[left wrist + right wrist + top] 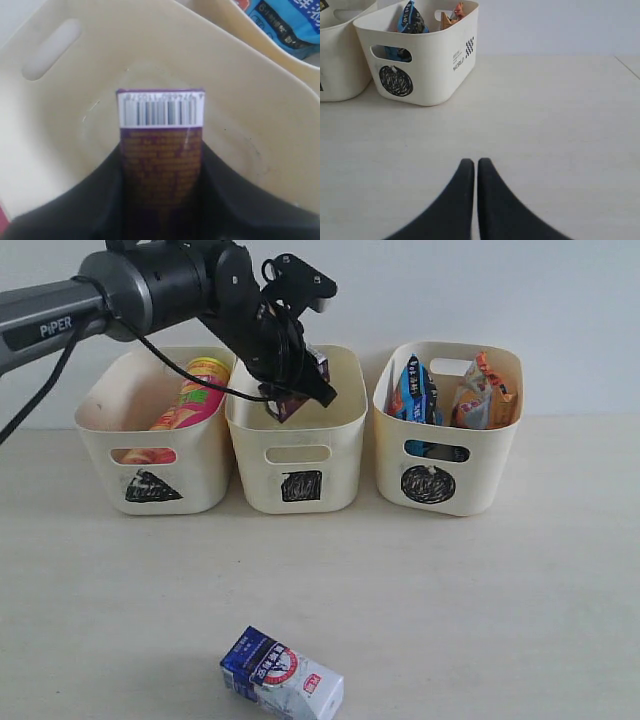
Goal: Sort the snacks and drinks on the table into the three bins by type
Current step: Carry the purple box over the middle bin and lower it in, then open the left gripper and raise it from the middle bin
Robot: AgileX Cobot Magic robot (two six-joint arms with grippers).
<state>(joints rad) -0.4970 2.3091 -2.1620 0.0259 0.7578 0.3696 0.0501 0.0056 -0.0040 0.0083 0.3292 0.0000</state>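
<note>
My left gripper [297, 390] is shut on the purple carton [161, 150] and holds it over the inside of the middle bin [296, 455], the one with the square mark. The blue-and-white carton [281, 678] lies on the table near the front edge. Both chip tubes [192, 400] rest in the left bin [150, 455] with the triangle mark. The blue-black bag [414, 390] and the orange-tan bag [484, 392] stand in the right bin [446, 455] with the circle mark. My right gripper [476, 165] is shut and empty, over bare table, not seen in the exterior view.
The three bins stand in a row at the back against a pale wall. The left arm [120, 290] reaches in from the upper left, with a black cable hanging below it. The circle-marked bin [420, 60] is ahead of the right gripper.
</note>
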